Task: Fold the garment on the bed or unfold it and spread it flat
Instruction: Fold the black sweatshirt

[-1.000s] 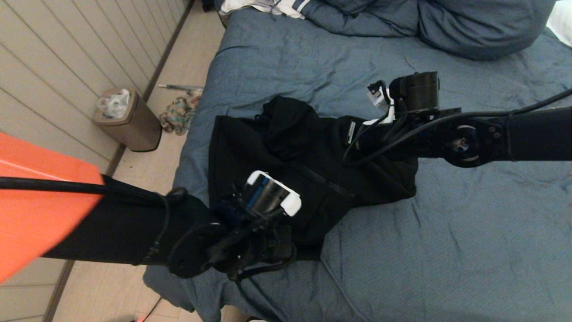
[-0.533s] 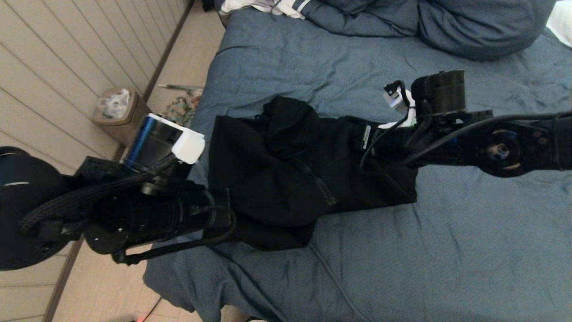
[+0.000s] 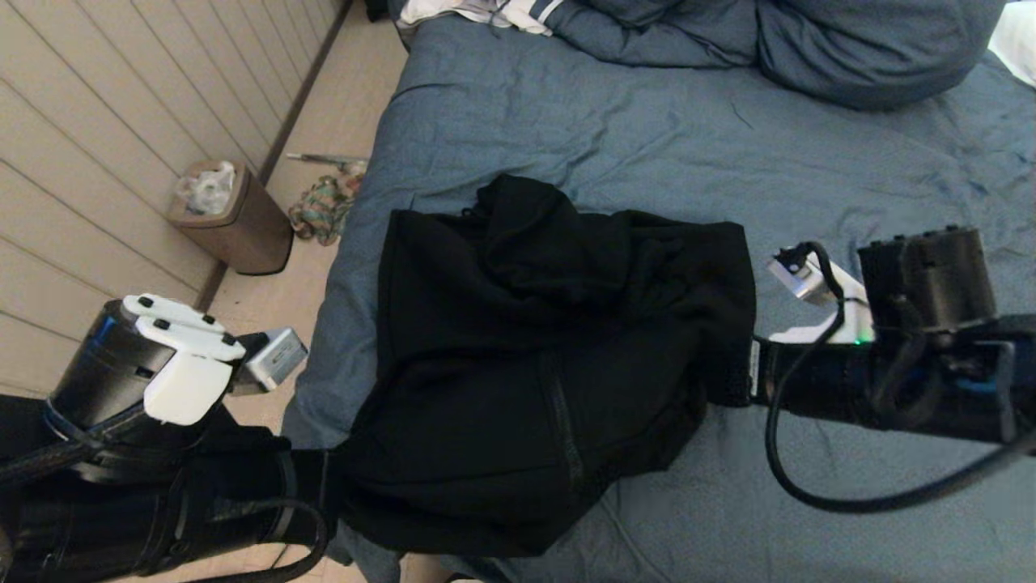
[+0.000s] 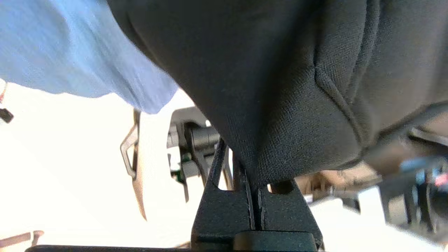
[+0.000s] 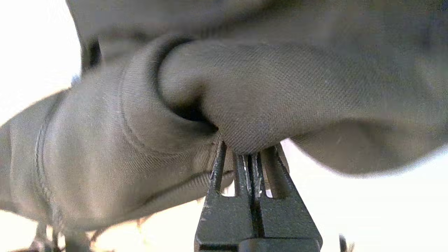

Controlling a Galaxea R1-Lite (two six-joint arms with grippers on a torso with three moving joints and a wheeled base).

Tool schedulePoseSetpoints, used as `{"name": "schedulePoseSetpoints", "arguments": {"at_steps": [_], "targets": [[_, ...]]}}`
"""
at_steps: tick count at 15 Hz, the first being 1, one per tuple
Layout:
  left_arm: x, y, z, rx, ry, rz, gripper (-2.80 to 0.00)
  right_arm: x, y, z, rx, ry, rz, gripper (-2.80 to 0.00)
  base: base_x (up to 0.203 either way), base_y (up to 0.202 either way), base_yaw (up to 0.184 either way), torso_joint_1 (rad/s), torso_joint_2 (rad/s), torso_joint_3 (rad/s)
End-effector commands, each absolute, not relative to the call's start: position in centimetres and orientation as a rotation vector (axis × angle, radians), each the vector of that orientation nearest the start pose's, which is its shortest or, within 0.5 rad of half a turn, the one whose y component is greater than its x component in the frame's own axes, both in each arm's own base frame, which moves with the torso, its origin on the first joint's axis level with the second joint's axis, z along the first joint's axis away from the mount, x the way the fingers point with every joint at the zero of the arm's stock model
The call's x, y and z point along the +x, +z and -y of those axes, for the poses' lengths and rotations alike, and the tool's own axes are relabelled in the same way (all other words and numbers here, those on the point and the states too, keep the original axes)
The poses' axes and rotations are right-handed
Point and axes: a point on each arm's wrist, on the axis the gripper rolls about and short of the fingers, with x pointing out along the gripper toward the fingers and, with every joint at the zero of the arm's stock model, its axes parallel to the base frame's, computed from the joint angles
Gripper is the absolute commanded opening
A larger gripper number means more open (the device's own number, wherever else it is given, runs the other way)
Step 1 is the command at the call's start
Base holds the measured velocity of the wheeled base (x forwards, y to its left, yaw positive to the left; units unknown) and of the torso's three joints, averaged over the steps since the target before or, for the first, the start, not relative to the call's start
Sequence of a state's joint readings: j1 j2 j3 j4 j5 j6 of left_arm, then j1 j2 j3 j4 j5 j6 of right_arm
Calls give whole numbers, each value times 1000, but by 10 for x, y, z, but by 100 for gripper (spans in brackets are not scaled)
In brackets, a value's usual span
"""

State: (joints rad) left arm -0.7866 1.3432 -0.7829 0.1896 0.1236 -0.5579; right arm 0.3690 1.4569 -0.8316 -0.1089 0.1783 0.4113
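The black hooded garment (image 3: pixel 526 364) lies bunched on the near left part of the bed (image 3: pixel 647 121), its zip running down the middle and its near hem hanging past the bed's front edge. My left gripper (image 3: pixel 333 494) is at the garment's near left corner, shut on a fold of the black fabric (image 4: pixel 280 87); the left wrist view shows the gripper (image 4: pixel 253 175) pinching it. My right gripper (image 3: pixel 743 380) is at the garment's right edge, shut on a thick fold (image 5: pixel 280 87), as the right wrist view of the gripper (image 5: pixel 249 157) shows.
Blue pillows (image 3: pixel 850 48) and a white striped cloth (image 3: pixel 486 12) lie at the far end of the bed. On the floor to the left stand a brown bin (image 3: pixel 235 214) and a multicoloured rag (image 3: pixel 324 206), beside the panelled wall. A cable hangs from the right arm (image 3: pixel 809 486).
Both arms have drawn back toward the near side and apart, left arm going left off the bed edge, right arm going right. The garment is pulled wider and nearer between them.
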Motion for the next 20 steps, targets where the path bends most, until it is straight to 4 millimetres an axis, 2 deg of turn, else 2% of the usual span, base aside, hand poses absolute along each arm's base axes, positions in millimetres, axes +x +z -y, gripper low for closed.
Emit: {"name": "schedulePoseSetpoints", "arguments": {"at_steps": [1,10,20], "targets": [[129,189,133,-175,-438,-846,-280,195,206,-82,342,432,-620,-280,0,0,0,0,0,0],[105,169,136,-149,-484,-941,-280,136,184,-75,300,505,-735,-280,0,0,0,0,0,0],[82,165,133,-124,-519,-1016,-280,102,171,-61,278,502,-822,-280,0,0,0,0,0,0]]}}
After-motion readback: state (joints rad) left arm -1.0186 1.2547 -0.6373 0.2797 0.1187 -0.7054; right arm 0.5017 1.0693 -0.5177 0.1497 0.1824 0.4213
